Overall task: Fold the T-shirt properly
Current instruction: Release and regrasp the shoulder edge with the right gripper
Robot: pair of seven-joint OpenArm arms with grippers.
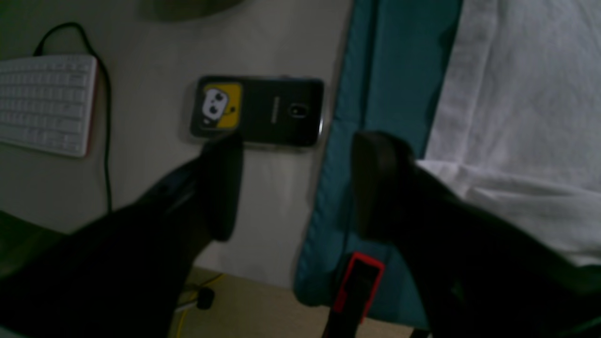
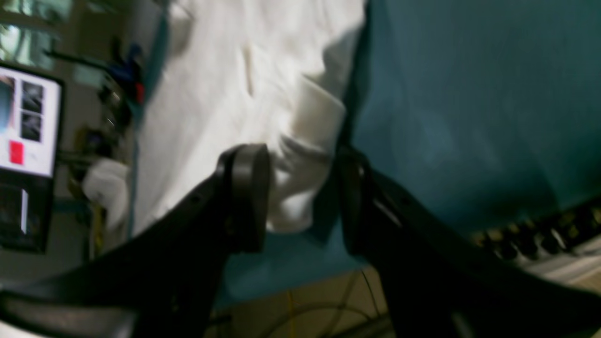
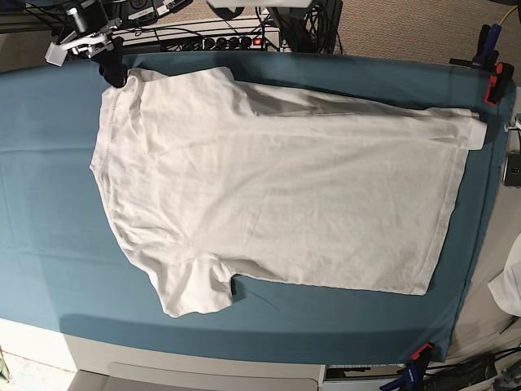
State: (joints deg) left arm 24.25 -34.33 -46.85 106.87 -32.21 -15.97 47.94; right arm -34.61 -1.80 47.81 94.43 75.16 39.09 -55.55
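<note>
The white T-shirt [image 3: 277, 187] lies flat on the teal table cloth [image 3: 49, 163], collar side to the left and hem to the right. My right gripper [image 2: 300, 197] is open, its fingers on either side of a sleeve's [image 2: 305, 141] edge. In the base view it [image 3: 111, 72] sits at the shirt's far left corner. My left gripper [image 1: 300, 188] is open and empty above the cloth's edge, with the shirt's hem [image 1: 516, 103] just to its right. I cannot make out the left gripper in the base view.
A phone [image 1: 258, 110] and a white keyboard [image 1: 44, 101] lie on the grey desk beside the cloth. Red clamps [image 1: 357, 281] [image 3: 494, 81] hold the cloth's edge. A white fabric scrap [image 3: 509, 281] lies at the right. A power strip [image 3: 220, 41] and cables are behind.
</note>
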